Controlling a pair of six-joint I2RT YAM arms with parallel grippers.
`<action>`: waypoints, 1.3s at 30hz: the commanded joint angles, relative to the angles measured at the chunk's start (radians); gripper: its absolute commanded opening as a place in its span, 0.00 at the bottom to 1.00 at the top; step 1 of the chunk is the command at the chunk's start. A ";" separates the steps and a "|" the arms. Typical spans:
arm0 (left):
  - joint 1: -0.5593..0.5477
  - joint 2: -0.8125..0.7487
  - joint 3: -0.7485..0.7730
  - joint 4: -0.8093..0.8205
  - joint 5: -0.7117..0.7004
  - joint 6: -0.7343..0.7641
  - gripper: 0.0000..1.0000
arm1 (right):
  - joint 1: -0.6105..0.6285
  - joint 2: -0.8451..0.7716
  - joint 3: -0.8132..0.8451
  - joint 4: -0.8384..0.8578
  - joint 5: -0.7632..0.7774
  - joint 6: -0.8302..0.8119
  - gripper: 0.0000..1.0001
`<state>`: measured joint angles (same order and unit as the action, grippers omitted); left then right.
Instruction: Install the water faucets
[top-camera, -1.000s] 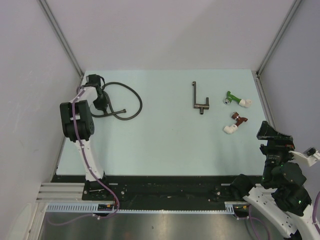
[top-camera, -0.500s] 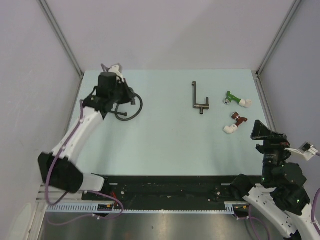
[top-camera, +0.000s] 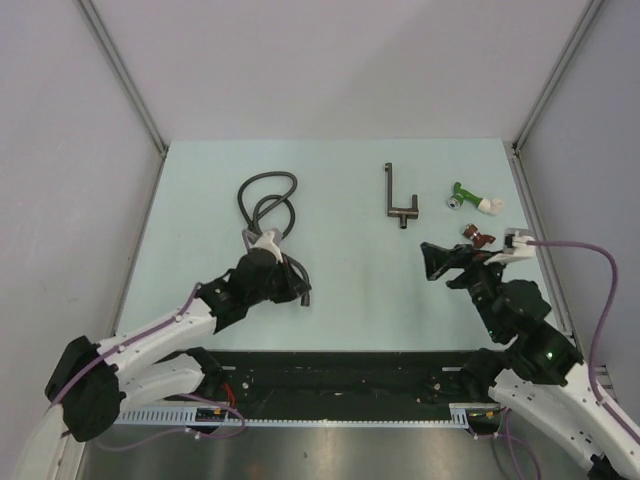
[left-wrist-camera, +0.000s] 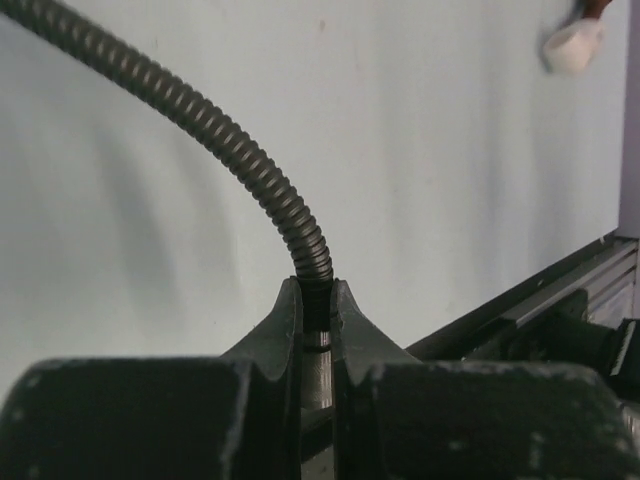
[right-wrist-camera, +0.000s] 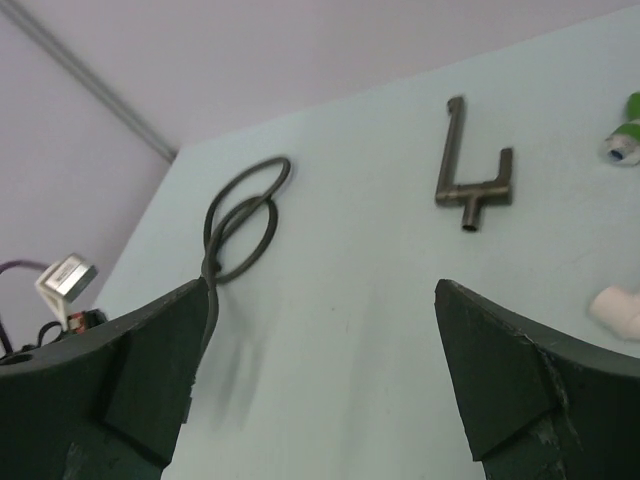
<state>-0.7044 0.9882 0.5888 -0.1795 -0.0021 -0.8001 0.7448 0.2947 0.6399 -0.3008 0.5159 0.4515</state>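
Faucet: the slim dark grey-brown metal faucet (top-camera: 388, 190) (right-wrist-camera: 475, 190) is lying flat on the pale blue-green desk (top-camera: 350, 300), in the upper middle of the overhead view. Its long thin arm is pointing toward the far edge and its short T-shaped body is sitting at the near end. Nothing is touching it.
Fittings: a small green fitting with a white end (top-camera: 466, 194) is lying to the right of the faucet, apart from it. A small dark-red fitting with a white end (top-camera: 478, 237) is sitting just below the green one, partly hidden behind the right arm.
Right fingers: the right fingers (top-camera: 433, 262) are standing wide open and holding nothing. They are pointing toward the left of the frame, below and to the right of the faucet and just beside the dark-red fitting. In the right wrist view the faucet is showing above the gap between them.
Hose: a coiled black ribbed flexible hose (top-camera: 241, 196) (left-wrist-camera: 240, 152) is lying in loops at the upper left of the desk, well apart from the faucet. One end is trailing down toward the lower right.
Left fingers: the left fingers (top-camera: 297, 285) (left-wrist-camera: 290, 312) are clamping shut on that trailing end. In the left wrist view the hose is rising from between the tips and curving to the upper left.
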 joint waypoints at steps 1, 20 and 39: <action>-0.110 0.042 -0.081 0.247 -0.036 -0.177 0.05 | 0.005 0.135 0.046 -0.004 -0.241 0.074 1.00; -0.253 0.189 -0.073 0.347 -0.096 -0.111 0.56 | 0.057 0.475 0.047 -0.170 -0.419 0.139 0.97; -0.248 0.469 0.247 0.060 -0.082 0.965 0.82 | -0.068 0.402 -0.003 -0.228 -0.333 0.176 0.93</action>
<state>-0.9524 1.3678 0.7826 -0.0948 -0.1085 -0.1558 0.7143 0.7746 0.6415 -0.5079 0.1577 0.6163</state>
